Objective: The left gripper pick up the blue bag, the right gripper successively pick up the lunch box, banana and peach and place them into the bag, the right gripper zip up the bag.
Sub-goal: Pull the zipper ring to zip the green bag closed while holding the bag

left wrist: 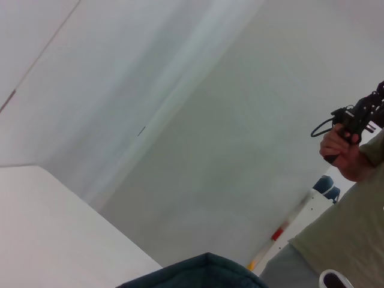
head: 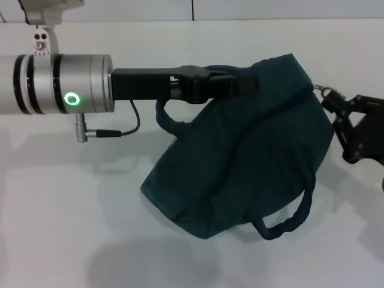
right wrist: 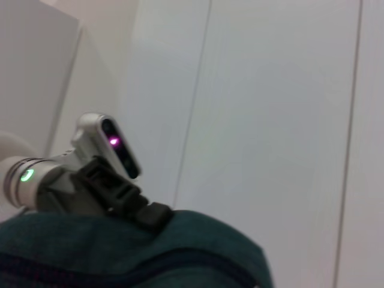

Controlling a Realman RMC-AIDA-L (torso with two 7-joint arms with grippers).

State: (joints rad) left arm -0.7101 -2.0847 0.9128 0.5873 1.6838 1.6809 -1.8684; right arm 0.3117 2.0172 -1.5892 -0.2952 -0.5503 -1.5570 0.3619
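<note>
So the left end effector [head: 240,84] is clamped on the top edge of the blue bag [head: 252,162], which hangs mid-scene over the white counter [head: 66,198]. The right end effector [head: 336,111] sits at the bag's right corner by the ring zip pull [head: 324,92]; its fingers are closed on the pull. Risk I'd guess: a tug on the zip drags the fabric out of the left grip, or the zip jams on slack cloth. Nothing else around; the lower handle [head: 288,219] dangles free near the counter.

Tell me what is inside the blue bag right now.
Nothing inside shows. The dark teal-blue fabric bag hangs from the left tool above the white table, its fabric covering any contents. No lunch box, banana or peach is visible anywhere.
</note>
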